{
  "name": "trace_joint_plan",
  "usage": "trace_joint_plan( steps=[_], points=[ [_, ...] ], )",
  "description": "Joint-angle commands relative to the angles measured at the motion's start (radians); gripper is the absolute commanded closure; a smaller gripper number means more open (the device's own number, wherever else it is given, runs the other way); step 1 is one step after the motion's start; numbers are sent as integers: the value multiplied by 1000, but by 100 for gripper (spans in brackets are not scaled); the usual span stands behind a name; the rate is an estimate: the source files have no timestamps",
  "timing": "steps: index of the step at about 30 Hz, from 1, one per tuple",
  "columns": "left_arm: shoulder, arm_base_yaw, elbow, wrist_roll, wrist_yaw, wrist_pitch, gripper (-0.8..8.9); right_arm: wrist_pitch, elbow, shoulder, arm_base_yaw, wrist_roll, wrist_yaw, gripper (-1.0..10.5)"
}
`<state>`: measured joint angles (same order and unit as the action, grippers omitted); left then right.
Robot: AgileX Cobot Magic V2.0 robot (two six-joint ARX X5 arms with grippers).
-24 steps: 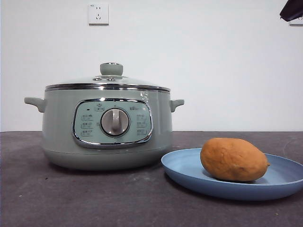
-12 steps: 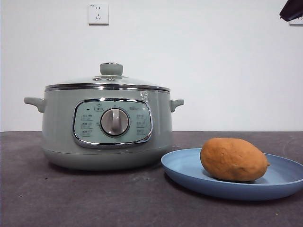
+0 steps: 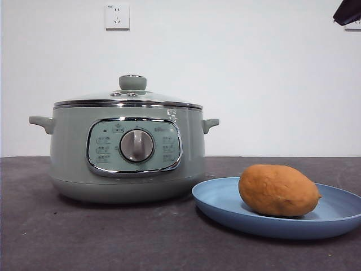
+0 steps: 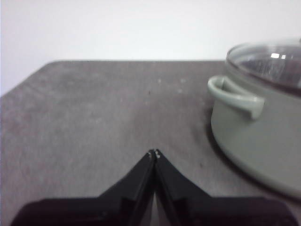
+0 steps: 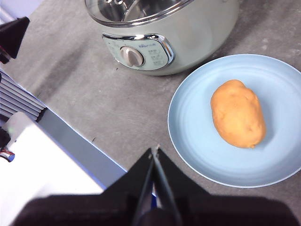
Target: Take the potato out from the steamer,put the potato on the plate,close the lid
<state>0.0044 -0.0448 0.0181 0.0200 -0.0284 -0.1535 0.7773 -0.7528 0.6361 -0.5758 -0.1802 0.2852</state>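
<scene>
The table (image 3: 101, 237) is a dark grey surface that carries everything, and both arms hang above it. The steamer (image 3: 127, 149) is the biggest thing on it, a pale green pot with a silver dial on its front panel; it sits just beyond and to one side of the left gripper (image 4: 154, 153), near enough that one side handle shows large in the left wrist view. The plate (image 3: 225, 206) comes next, light blue and shallow, lying just beside the pot; the right gripper (image 5: 155, 149) hangs high over the table at the plate's near edge, apart from it. The lid (image 3: 128, 99) rests closed on the pot, its steel rim seated all round and its green knob upright on top. The potato (image 3: 278, 190) lies on its side on the plate, orange-brown, well beyond the right gripper's tips and touching nothing but the plate. The left gripper's jaws are pressed together with nothing between them, low over bare table. The right gripper's jaws are likewise closed tip to tip and empty. A white wall socket (image 3: 117, 16) sits on the wall above the pot
</scene>
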Motion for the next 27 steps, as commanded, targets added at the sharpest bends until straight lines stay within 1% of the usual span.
trace_joint_plan(
  steps=[1, 4, 27],
  points=[
    [-3, -3, -15, 10, -3, -33, 816, -5, -4, -2, -1, -5, -3, 946],
    [-3, -3, -15, 39, -3, -27, 816, -5, -4, -2, -1, -5, -3, 946],
    [-3, -3, -15, 37, 0, -27, 816, -5, -4, -2, -1, -5, -3, 946]
  ],
)
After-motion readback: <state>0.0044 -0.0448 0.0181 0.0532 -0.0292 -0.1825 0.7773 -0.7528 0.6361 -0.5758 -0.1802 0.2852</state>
